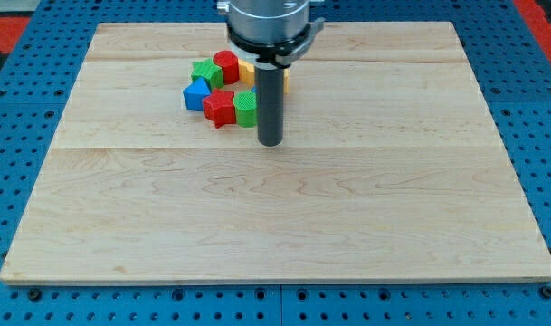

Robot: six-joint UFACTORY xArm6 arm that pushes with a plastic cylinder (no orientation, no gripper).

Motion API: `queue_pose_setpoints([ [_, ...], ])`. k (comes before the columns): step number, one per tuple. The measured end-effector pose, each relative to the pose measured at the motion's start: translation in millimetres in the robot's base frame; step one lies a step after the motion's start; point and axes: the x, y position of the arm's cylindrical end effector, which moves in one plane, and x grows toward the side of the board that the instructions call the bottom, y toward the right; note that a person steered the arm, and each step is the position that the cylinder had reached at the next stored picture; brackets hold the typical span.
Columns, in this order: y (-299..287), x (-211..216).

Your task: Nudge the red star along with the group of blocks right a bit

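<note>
My tip [270, 142] rests on the bench [347, 226], just beside the block cluster on the side toward the bench's right edge. I have no gripper, only the rod. The red star [220, 107] sits at the cluster's near side, touching the green block [245, 108] and blue block [196, 94], toward the far edge, left of centre.

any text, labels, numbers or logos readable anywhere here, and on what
None: no word, number, brand or sign can be read in this view.
The wooden board shows only grain.
The blocks are plain coloured faces, e.g. the red star and the blue block.
The dark rod down to my tip and the blue pegboard carry no marking either.
</note>
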Motion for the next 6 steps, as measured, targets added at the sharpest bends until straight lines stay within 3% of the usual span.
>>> queue_pose_setpoints([
  [2, -70.1, 0.6],
  [4, -94.3, -17.5],
  [6, -44.5, -12.6],
])
